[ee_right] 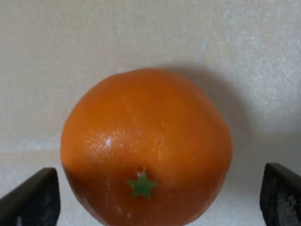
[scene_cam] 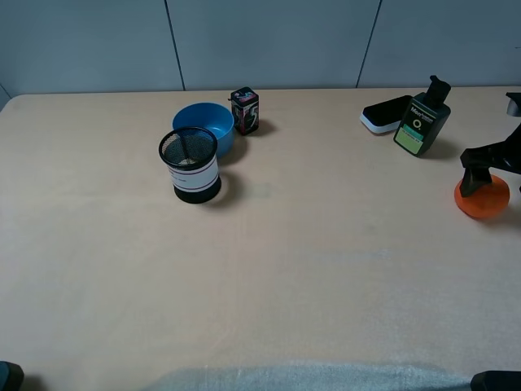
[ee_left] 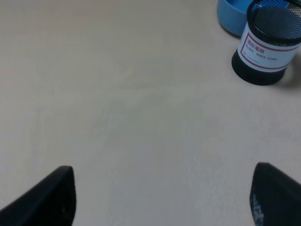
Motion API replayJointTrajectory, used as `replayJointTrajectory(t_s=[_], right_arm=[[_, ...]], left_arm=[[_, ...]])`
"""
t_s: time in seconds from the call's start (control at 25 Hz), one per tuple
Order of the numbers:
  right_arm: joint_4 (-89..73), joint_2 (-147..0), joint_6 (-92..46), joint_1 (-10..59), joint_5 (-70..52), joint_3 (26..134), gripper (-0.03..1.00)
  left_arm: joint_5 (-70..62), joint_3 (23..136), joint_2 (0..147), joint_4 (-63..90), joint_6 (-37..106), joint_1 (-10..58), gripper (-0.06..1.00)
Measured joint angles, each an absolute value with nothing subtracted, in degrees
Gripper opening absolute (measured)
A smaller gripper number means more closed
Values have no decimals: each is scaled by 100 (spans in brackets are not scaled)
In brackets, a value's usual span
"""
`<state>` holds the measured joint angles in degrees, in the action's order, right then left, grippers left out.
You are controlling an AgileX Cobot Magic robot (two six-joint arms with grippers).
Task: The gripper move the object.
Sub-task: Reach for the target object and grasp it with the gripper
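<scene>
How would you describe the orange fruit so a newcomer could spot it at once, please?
Go to the table's right edge, nearer the camera than the green bottle. Between the right gripper's open fingers sits the mandarin, the only round orange thing there.

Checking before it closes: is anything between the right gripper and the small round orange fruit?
Nothing visible does. The black two-fingered right gripper is open, one finger on each side of the small round orange fruit.

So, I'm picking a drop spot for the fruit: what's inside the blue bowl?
Only bare blue interior shows in the blue bowl. The black mesh cup in front covers its near-left edge, so that part cannot be checked.
</scene>
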<state>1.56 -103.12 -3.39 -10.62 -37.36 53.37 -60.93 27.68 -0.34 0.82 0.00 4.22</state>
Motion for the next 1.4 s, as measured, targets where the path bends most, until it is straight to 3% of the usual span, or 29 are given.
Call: replayJointTrajectory(t_s=[1.4], right_arm=[[-137, -10945, -323, -1046, -3494, 5337, 62]], left_arm=[[-6093, 2768, -34, 82, 0, 422, 75]])
